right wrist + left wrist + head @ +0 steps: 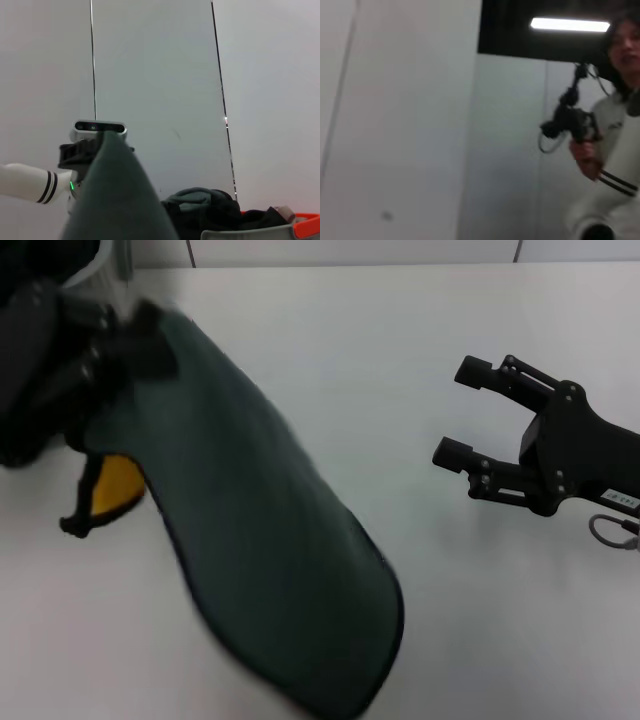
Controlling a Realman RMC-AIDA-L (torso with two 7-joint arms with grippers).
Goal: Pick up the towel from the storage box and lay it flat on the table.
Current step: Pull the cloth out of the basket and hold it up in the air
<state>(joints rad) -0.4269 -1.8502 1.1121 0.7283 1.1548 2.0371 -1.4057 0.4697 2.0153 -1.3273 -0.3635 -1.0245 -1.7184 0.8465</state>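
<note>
Two grippers were in your head view. At the far left, your left gripper (140, 335) was raised above the table (400, 370) and pinched shut on the top corner of the towel (270, 550). The cloth hung from that grip and swept down toward the right, its dark grey-green face toward the camera, with the black stitched edging tracing the rounded lower end near the bottom edge of the view. A small patch of the yellow face (118, 485) showed under the arm, where an edge had folded over. Whether the lower end touched the tabletop, you could not tell.

Further right, your right gripper (462, 412) hovered over bare table, well apart from the towel, with its two fingers spread wide and nothing between them.

In your right wrist view, the towel (117, 200) rose as a dark peak before the left gripper (82, 152), and the grey rim of the storage box (250, 234) showed beside it, with dark cloths (210, 205) heaped behind the rim.
</note>
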